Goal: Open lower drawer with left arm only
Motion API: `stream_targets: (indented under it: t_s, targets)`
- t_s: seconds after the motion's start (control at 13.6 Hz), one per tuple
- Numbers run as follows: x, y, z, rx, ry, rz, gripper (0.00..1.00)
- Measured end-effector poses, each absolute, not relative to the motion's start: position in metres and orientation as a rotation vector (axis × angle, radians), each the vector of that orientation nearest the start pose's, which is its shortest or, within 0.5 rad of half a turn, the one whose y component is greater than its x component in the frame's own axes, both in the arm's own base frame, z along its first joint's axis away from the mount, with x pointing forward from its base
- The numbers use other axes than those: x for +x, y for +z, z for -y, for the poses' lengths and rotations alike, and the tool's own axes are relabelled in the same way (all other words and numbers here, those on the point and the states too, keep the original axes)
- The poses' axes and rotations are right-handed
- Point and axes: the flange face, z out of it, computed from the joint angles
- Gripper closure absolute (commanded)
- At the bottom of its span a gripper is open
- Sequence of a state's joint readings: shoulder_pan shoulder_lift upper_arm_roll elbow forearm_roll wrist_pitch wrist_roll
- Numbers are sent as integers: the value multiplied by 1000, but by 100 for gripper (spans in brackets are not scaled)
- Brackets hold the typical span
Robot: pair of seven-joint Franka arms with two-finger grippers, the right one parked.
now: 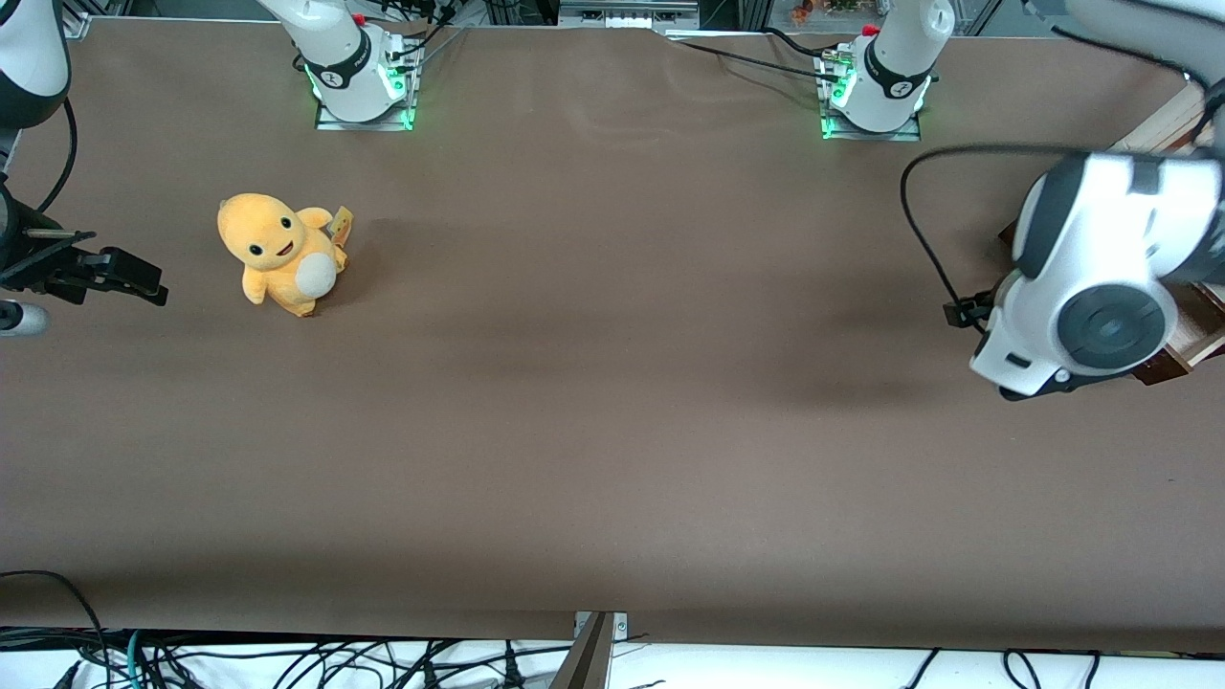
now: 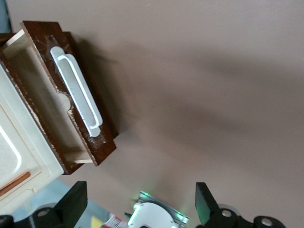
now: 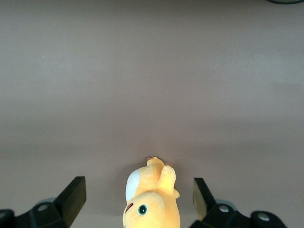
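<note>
- The left arm point(image 1: 1101, 287) hangs over the working arm's end of the table point(image 1: 612, 431), its big white wrist joint covering most of the cabinet there.
- In the wrist view the gripper point(image 2: 140, 209) is spread wide, released, with nothing between its two black fingers point(image 2: 73, 202); another arm's white base shows beyond the gap.
- The gripper hovers above the table just in front of the drawer, not touching it.
- The lower drawer point(image 2: 45, 102) is pulled out: the pale tan inside shows between the dark brown front and the cream cabinet point(image 2: 19, 161).
- Its long silver-white bar handle point(image 2: 78, 95) lies along the brown front, free of any grip, at about 11 o'clock from the gripper.
- In the front view only a brown corner of the drawer point(image 1: 1196, 335) peeks out at 3 o'clock from the wrist joint.
- An orange plush toy point(image 1: 279, 254) stands well apart, toward the parked arm's end of the table, at 9 o'clock from the arm.
</note>
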State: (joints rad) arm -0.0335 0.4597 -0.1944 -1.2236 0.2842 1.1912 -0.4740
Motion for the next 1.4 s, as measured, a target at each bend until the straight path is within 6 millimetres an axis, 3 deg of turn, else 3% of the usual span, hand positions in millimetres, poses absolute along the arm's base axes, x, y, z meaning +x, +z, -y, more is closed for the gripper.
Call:
stream_targets:
  t_s: [0.22,0.44,0.74,0.96,1.4]
  targets:
    - [614,542,77,-2911,526,347,0]
    - [614,562,60,-3042,414,287,0]
    - [593,565,61,-3158,269,79,0]
    - [581,561,55,-3165,170,56,0]
    - [563,546,46,-3169,129,68,0]
